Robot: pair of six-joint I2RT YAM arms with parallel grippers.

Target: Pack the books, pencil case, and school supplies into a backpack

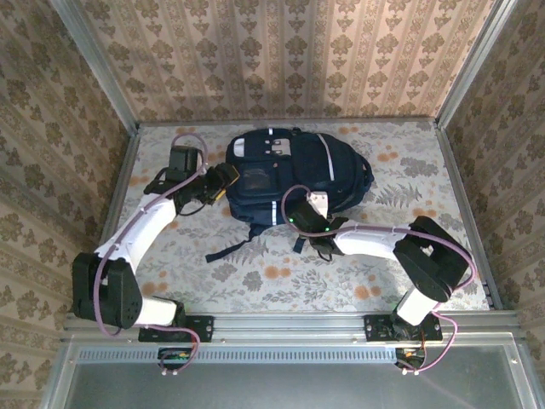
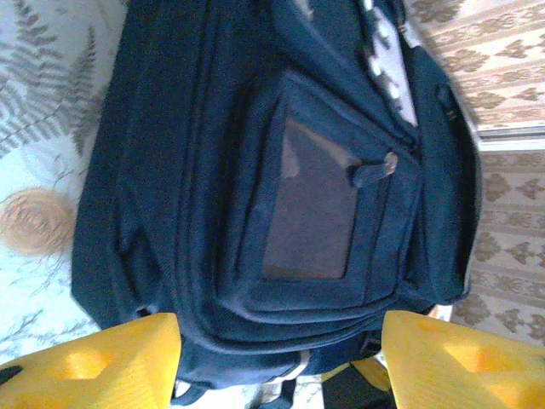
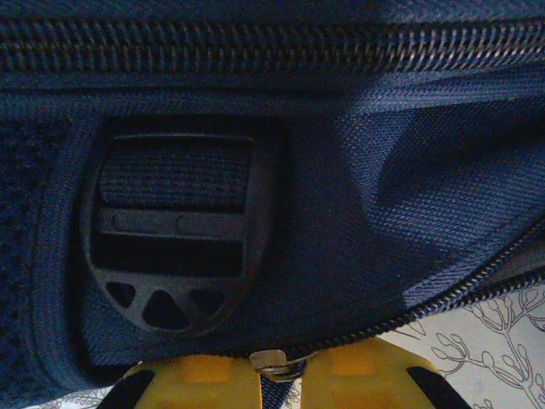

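The navy backpack [image 1: 289, 175] lies flat at the back middle of the table, grey front patch [image 2: 311, 204] facing up. My left gripper [image 1: 223, 181] hovers at its left side, open, with its yellow fingers [image 2: 94, 362] spread wide over the pack's edge [image 2: 255, 153] and nothing between them. My right gripper [image 1: 315, 204] is at the pack's near edge. Its fingertips [image 3: 213, 379] are pressed together on the metal zipper pull [image 3: 281, 362], just below a dark plastic buckle [image 3: 170, 247]. The books, pencil case and school supplies are hidden or out of view.
A dark strap [image 1: 230, 249] trails from the backpack toward the front left over the floral tablecloth [image 1: 255, 281]. Metal frame rails [image 1: 119, 183] and wallpapered walls close in the table on the left, back and right.
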